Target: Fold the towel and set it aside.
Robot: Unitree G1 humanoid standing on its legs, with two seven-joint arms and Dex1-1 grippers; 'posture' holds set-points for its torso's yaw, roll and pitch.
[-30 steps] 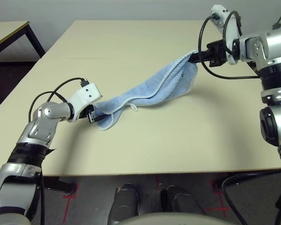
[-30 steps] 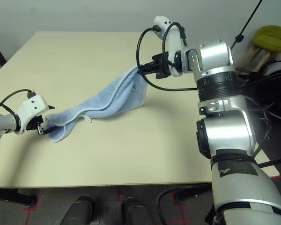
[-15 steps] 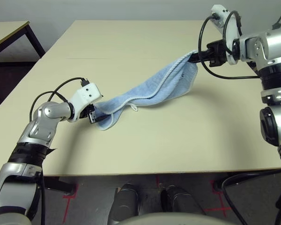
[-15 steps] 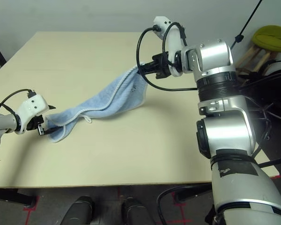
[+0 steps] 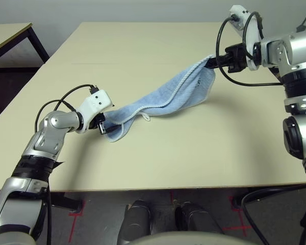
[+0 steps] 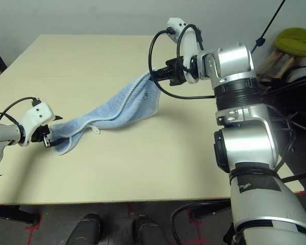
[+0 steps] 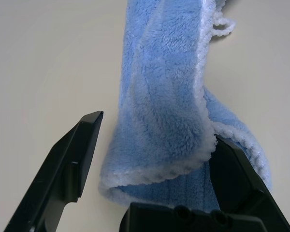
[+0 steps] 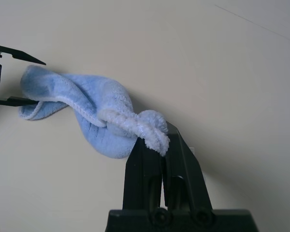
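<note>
Right gripper (image 5: 210, 63), at upper right, is pinching one towel (image 5: 163, 99) corner aloft so the cloth is draping diagonally down to the table (image 5: 143, 46); left gripper (image 7: 154, 159), jaws spread, is straddling the low end, apparently readying a grasp.

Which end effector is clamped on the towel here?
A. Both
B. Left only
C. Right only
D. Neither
C. The right end effector is shut on a bunched corner of the towel and holds it up, while the left end effector stands open around the other end, which lies on the table.
</note>
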